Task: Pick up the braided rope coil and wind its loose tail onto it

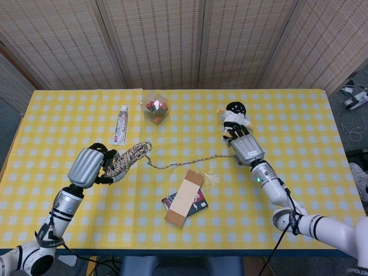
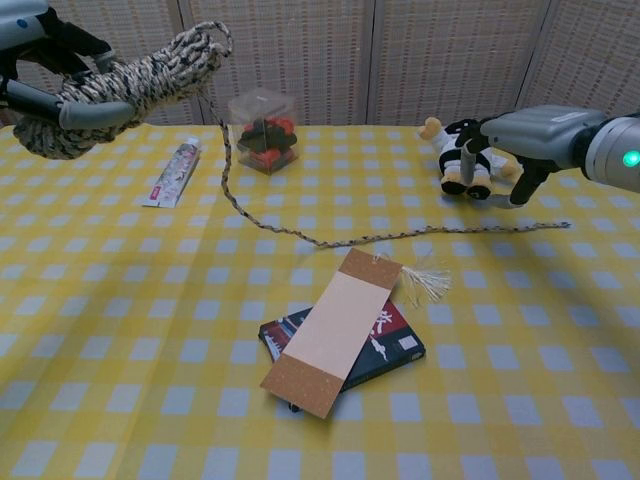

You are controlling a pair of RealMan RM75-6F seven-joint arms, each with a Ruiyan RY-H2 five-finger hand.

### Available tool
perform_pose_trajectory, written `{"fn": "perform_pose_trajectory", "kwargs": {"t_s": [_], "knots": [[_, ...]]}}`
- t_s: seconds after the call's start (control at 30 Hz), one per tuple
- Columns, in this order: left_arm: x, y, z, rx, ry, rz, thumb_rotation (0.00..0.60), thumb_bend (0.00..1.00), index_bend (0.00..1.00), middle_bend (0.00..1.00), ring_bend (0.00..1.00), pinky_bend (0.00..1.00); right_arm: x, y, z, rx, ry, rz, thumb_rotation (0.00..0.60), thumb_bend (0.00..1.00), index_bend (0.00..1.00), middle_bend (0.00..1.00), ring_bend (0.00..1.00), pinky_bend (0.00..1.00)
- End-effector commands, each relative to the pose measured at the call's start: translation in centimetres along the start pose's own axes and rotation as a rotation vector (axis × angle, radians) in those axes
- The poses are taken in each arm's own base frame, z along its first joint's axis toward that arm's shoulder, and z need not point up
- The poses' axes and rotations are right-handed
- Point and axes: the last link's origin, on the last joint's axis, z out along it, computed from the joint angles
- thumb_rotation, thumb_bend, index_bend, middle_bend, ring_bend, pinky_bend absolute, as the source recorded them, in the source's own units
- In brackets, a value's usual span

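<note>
My left hand (image 1: 89, 167) (image 2: 45, 70) grips the braided rope coil (image 1: 127, 159) (image 2: 130, 85) and holds it up off the table at the left. The loose tail (image 1: 190, 161) (image 2: 400, 236) drops from the coil's far end and lies across the yellow checked cloth toward the right. My right hand (image 1: 246, 148) (image 2: 525, 140) hovers above the tail's right end, fingers apart and pointing forward, holding nothing. It sits just in front of the plush doll.
A plush doll (image 1: 234, 118) (image 2: 462, 150) lies behind my right hand. A clear box of small items (image 1: 154, 107) (image 2: 262, 130) and a tube (image 1: 121, 125) (image 2: 172, 172) sit at the back left. A tasselled card on a dark book (image 1: 185, 198) (image 2: 340, 330) lies mid-table.
</note>
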Motion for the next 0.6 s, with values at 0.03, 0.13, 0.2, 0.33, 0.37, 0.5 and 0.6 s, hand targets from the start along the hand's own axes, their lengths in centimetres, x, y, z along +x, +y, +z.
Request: {"fn": "perform_pose_trajectory", "kwargs": {"t_s": [0.03, 0.13, 0.2, 0.33, 0.37, 0.5, 0.6], "knots": [[0.0, 0.0, 0.0, 0.001, -0.002, 0.0, 0.363, 0.29, 0.8, 0.79, 0.67, 0.34, -0.8, -0.9, 1.1, 0.003, 0.017, -0.016, 0.6, 0.32, 0.41, 0.08, 0.0, 0.0], [-0.1, 0.0, -0.1, 0.001, -0.006, 0.002, 0.361, 0.29, 0.8, 0.79, 0.67, 0.33, -1.6, -1.3, 1.6, 0.006, 0.007, -0.029, 0.6, 0.32, 0.42, 0.08, 0.0, 0.0], [-0.1, 0.0, -0.2, 0.0, -0.008, 0.004, 0.36, 0.29, 0.8, 0.79, 0.67, 0.33, -1.9, -1.5, 1.9, 0.008, 0.005, -0.047, 0.6, 0.32, 0.42, 0.08, 0.0, 0.0], [-0.1, 0.1, -0.3, 0.0, -0.008, 0.003, 0.355, 0.29, 0.8, 0.79, 0.67, 0.33, -2.4, -2.0, 2.5, 0.004, 0.003, -0.059, 0.6, 0.31, 0.43, 0.08, 0.0, 0.0], [-0.1, 0.1, -0.3, 0.001, -0.008, 0.003, 0.355, 0.29, 0.8, 0.79, 0.67, 0.33, -2.6, -2.1, 2.6, 0.001, 0.0, -0.059, 0.6, 0.3, 0.44, 0.08, 0.0, 0.0], [-0.1, 0.0, -0.5, 0.006, -0.011, 0.004, 0.352, 0.29, 0.8, 0.79, 0.67, 0.33, -3.2, -2.6, 3.2, -0.007, -0.013, -0.057, 0.6, 0.21, 0.47, 0.08, 0.0, 0.0], [-0.2, 0.0, -0.5, 0.007, -0.013, 0.007, 0.353, 0.29, 0.8, 0.79, 0.67, 0.33, -3.5, -3.0, 3.6, -0.004, -0.023, -0.058, 0.6, 0.2, 0.49, 0.09, 0.0, 0.0]]}}
